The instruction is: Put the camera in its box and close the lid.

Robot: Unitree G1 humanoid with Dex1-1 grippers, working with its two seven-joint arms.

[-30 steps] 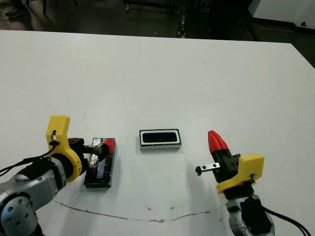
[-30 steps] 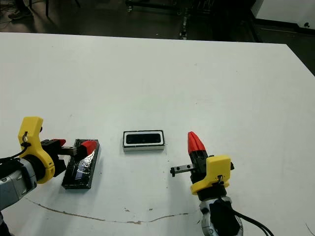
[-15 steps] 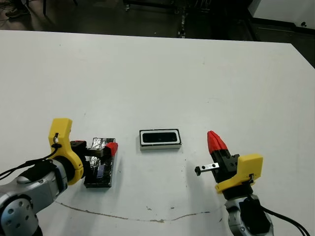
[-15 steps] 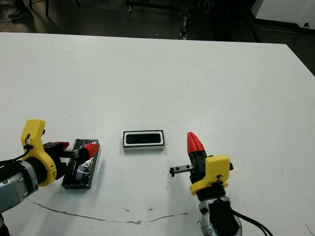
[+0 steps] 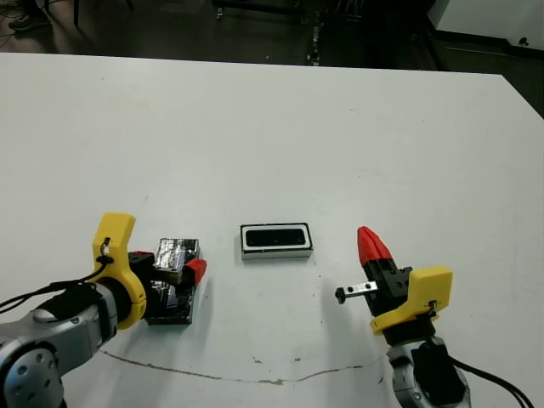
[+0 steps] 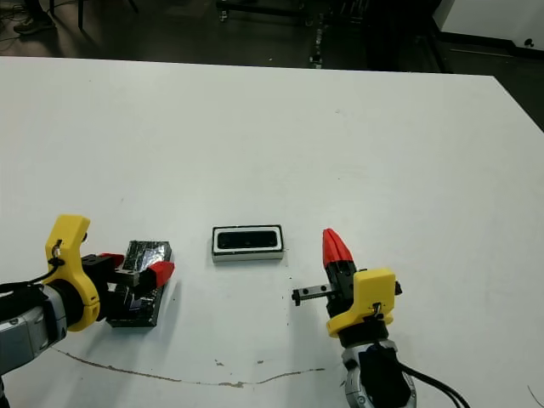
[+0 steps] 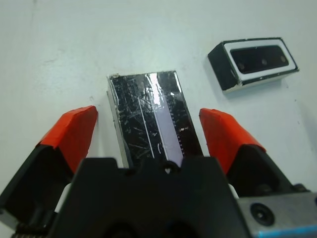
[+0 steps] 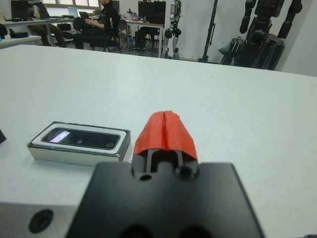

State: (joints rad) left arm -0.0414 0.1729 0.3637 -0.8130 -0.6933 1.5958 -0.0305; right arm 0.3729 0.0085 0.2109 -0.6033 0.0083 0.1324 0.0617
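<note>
1. Straddling the lid (image 7: 153, 114), left gripper (image 7: 148, 131) is spread wide, 1 red tip on each long side, neither tip clearly touching it. Lid is a flat glossy black rectangle with silvery scratchy reflections, lying flat on the table at the left.
2. Box (image 5: 276, 240) sits mid-table, well right of the lid: shallow rectangle, white walls, thin dark rim. Camera (image 8: 80, 138), a slim matte black bar, lies inside it; box is uncovered.
3. Right gripper (image 5: 368, 244) is pinched together, its 2 red tips meeting in 1 pointed cone, holding nothing, near the box's right end but apart from it.
4. Table (image 5: 340, 136) is white, smooth, with small dark specks and a thin brownish line along the near edge.
5. Room beyond: dark floor, desks, a seated person (image 8: 101, 20), dark stands.
</note>
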